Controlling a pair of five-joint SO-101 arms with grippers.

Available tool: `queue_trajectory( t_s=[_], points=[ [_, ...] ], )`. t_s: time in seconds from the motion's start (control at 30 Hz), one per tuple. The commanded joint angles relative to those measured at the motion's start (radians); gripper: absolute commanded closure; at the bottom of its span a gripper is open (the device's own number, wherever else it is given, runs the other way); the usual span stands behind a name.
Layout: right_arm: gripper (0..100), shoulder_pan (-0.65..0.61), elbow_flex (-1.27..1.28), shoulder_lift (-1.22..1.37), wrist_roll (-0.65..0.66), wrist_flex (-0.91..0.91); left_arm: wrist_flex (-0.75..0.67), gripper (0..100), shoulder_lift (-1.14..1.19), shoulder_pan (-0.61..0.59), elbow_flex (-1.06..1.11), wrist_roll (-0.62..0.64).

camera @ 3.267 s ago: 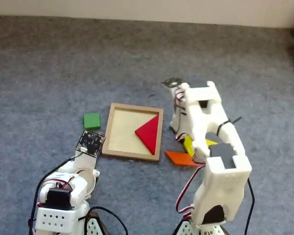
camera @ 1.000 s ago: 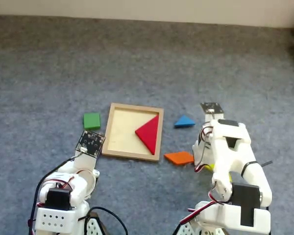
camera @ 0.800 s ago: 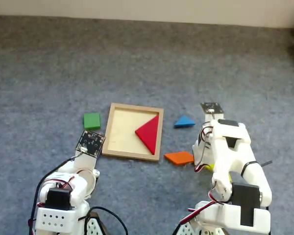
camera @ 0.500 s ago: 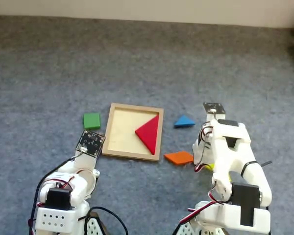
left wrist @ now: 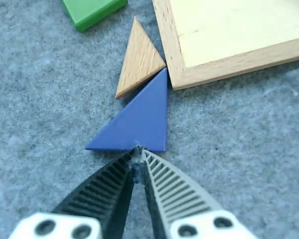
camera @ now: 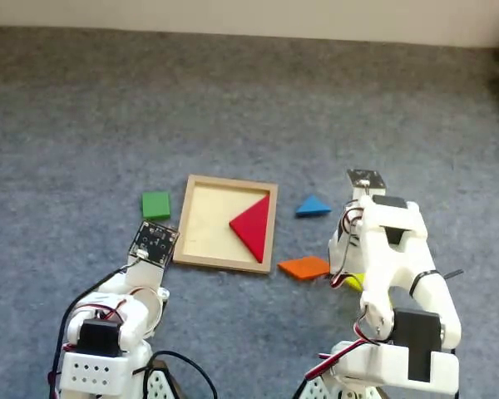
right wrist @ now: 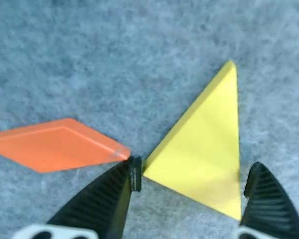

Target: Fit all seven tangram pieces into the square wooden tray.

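Tray: the square wooden tray (camera: pixel 231 180) sits about mid-counter, in front of both arms. So far it holds one piece, the red triangle (camera: pixel 254 226), tucked against the wall facing the counter's right edge. The rest of the floor is free.

Right hand: my right hand (right wrist: pixel 195 173) is spread wide, gripping nothing, with one finger on either side of the yellow triangle (right wrist: pixel 204 144). I read that as lining up a pinch across the piece.

Watch-out: the orange parallelogram (right wrist: pixel 55 144) has its tip just beside the yellow triangle's corner, right by one finger. I reckon closing here could nudge it.

Left hand: my left hand (left wrist: pixel 138 152) has its fingers pressed together with nothing between them, the tips right at the edge of the blue triangle (left wrist: pixel 139 122). Closed like that, it looks more like a pusher than a grasp.

By the tray wall: the wood-coloured triangle (left wrist: pixel 139 59) touches the blue triangle's tip. Both lie against the tray's outer wall, near its corner towards the counter's near-left.

Loose pieces: the green square (camera: pixel 155 204) is just beside the tray on the counter's left-edge side. The light-blue triangle (camera: pixel 313 206) is near it on the right-edge side.

Progress: one in, six out, so it's early days by my count.
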Motion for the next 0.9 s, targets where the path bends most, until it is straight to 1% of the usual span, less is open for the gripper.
queue_trajectory(
  t_s=[0.0, 0.07, 0.2, 0.4, 0.53, 0.73, 0.87],
  points=[
    [67.5, -0.002, -0.053, 0.001, -0.006, 0.012, 0.006, 99, -0.038, -0.001, 0.019, -0.003],
    [67.5, -0.002, -0.053, 0.002, -0.006, 0.010, 0.006, 99, -0.038, -0.001, 0.019, -0.003],
    [67.5, -0.001, -0.045, 0.013, -0.005, -0.071, 0.006, 99, -0.038, -0.001, 0.019, -0.003],
    [67.6, 0.021, 0.038, 0.010, 0.002, -0.160, 0.006, 99, -0.038, -0.001, 0.019, -0.003],
    [67.6, 0.021, 0.048, 0.005, 0.002, -0.150, 0.006, 99, -0.038, -0.001, 0.019, -0.003],
    [67.6, 0.013, 0.041, 0.005, 0.002, -0.028, 0.006, 99, -0.038, -0.001, 0.019, -0.003],
    [67.6, 0.002, 0.039, 0.004, 0.003, 0.007, 0.006, 99, -0.038, -0.001, 0.019, -0.003]
  ],
)
